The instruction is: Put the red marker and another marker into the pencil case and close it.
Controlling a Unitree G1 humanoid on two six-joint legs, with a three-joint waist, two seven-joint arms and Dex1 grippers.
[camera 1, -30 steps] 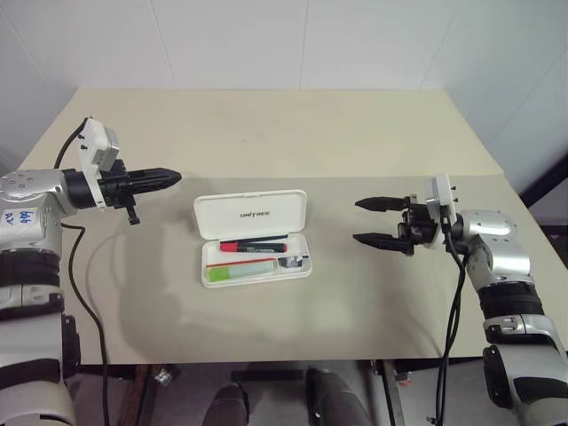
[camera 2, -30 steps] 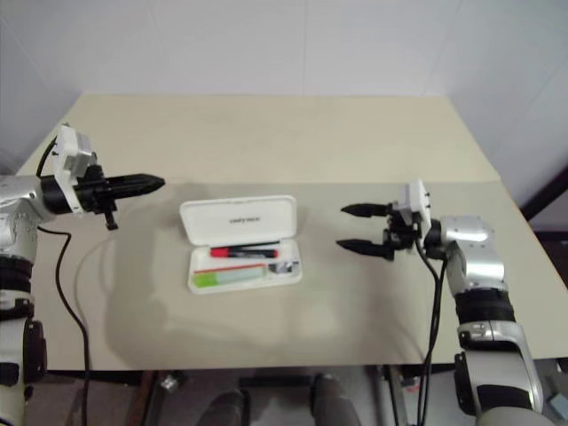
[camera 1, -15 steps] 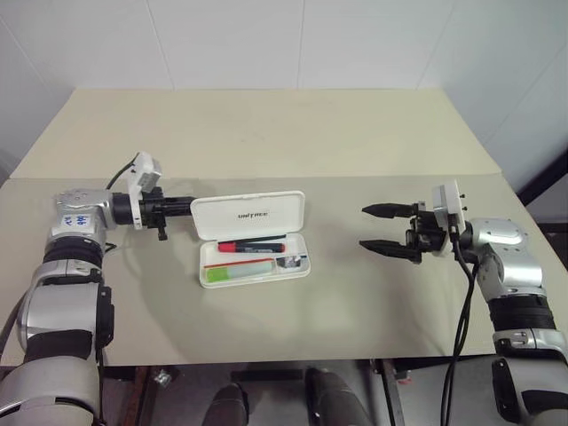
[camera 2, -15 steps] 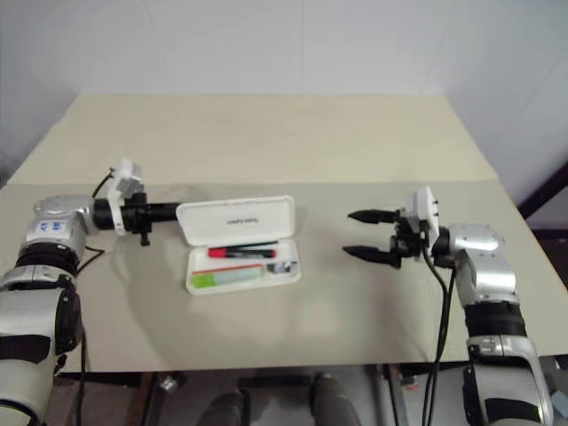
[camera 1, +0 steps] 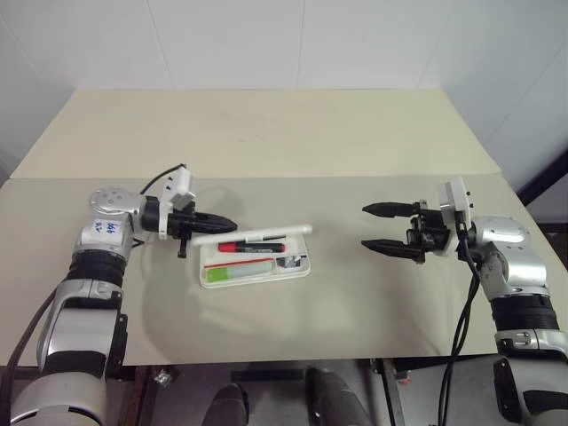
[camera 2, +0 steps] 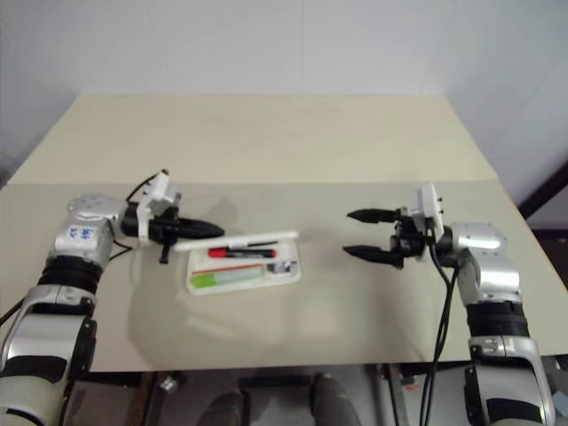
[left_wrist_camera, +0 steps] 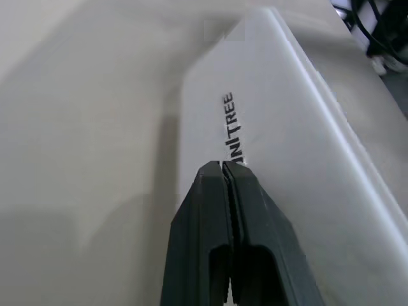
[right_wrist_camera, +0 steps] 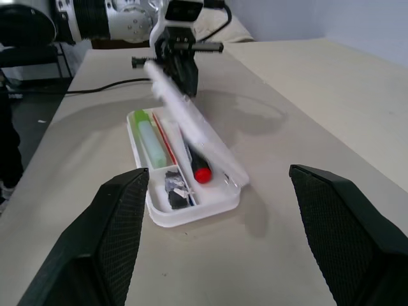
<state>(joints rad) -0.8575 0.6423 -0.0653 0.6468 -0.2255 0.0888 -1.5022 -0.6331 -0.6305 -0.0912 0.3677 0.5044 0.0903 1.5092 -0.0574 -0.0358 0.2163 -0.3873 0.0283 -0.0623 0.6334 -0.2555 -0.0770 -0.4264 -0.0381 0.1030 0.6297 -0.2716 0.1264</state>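
Observation:
The white pencil case [camera 1: 302, 269] lies mid-table with its lid [camera 1: 266, 233] tipped forward, about half closed over the tray. The red marker [camera 1: 251, 248], with its black end, lies inside the tray beside a green marker [camera 1: 240, 271]. My left gripper [camera 1: 231, 223] is shut and empty. Its tips [left_wrist_camera: 223, 167] press on the lid's back by the dark lettering [left_wrist_camera: 233, 135]. My right gripper [camera 1: 366, 226] hovers open and empty to the right of the case, pointing at it. The right wrist view looks along the tray at the marker's red end [right_wrist_camera: 201, 173] under the slanted lid [right_wrist_camera: 191, 127].
The beige table [camera 1: 293, 133] stretches far behind the case and to both sides. A small dark item [camera 1: 291, 261] sits in the tray's right compartment. A black cable [camera 1: 160, 177] loops from my left wrist.
My left gripper has swept right and down against the back of the lid, tipping it from wide open to half closed. The right gripper has stayed put, open.

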